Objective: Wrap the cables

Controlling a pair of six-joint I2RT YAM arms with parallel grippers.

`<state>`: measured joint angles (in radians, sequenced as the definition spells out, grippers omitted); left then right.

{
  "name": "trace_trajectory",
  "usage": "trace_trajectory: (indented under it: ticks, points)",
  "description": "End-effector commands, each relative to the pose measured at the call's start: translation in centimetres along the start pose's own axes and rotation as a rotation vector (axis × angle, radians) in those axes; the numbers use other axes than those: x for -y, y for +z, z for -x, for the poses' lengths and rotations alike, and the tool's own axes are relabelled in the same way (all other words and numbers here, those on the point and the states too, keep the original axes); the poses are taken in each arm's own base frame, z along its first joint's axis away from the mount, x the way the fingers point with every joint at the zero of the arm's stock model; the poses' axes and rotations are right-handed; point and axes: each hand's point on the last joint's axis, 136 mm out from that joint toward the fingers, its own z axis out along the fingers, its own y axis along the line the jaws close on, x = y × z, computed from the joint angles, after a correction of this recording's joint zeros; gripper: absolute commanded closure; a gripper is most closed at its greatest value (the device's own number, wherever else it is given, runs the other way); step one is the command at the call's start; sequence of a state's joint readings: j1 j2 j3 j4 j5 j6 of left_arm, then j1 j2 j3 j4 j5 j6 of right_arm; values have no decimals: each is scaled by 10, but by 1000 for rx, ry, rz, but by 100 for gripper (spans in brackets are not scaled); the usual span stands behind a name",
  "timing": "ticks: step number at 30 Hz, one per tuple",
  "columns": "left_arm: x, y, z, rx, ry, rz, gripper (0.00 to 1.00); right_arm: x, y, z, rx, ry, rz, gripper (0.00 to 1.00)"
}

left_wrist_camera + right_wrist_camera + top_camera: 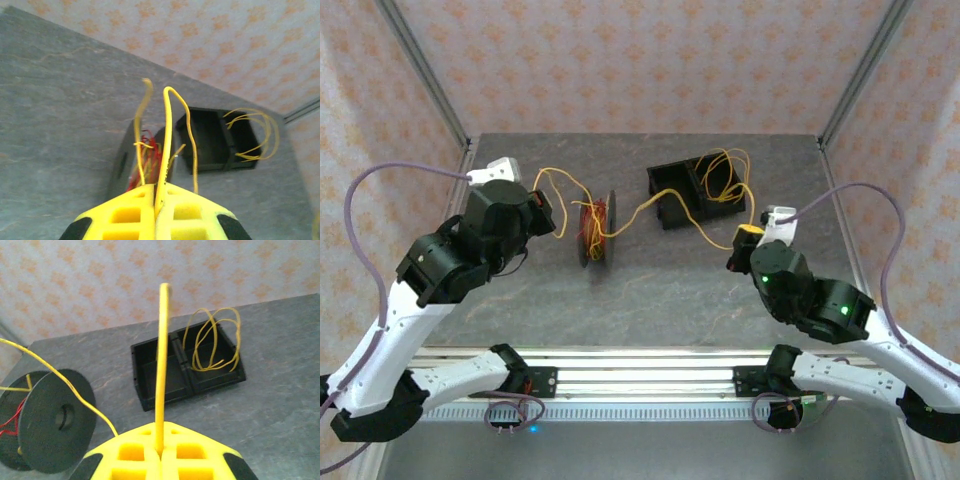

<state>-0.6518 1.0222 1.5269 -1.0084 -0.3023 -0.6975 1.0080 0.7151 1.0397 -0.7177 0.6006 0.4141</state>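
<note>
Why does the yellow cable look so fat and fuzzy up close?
Right wrist view: the cable pinched in the right gripper sits close to the lens, so it looks thick and blurry. Left wrist view: same for the cable in the left gripper. Top view: it looks thin.

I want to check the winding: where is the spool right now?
In the top view, the spool stands on edge left of centre, between the left gripper and the black tray.
</note>
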Motion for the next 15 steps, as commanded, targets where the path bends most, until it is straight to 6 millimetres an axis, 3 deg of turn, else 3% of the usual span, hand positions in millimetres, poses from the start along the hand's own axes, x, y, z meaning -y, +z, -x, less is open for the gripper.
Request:
trace_trajectory:
  ticks: [1, 3, 7, 9, 12, 15]
  points:
    - [-26, -14, 9, 26, 162, 103, 100, 37, -19, 21, 68, 41, -117, 100]
    - [-25, -15, 8, 18, 245, 97, 100, 50, -25, 25, 81, 55, -163, 100]
    - [-49, -17, 21, 54, 359, 266, 100, 78, -38, 31, 92, 64, -283, 100]
    - [-57, -13, 27, 71, 440, 351, 100, 81, -41, 33, 83, 63, -297, 100]
    - [-44, 3, 23, 56, 483, 330, 100, 64, -33, 27, 46, 64, -222, 100]
    - [0, 20, 5, -13, 400, 93, 100, 30, -15, 11, -15, 56, -85, 100]
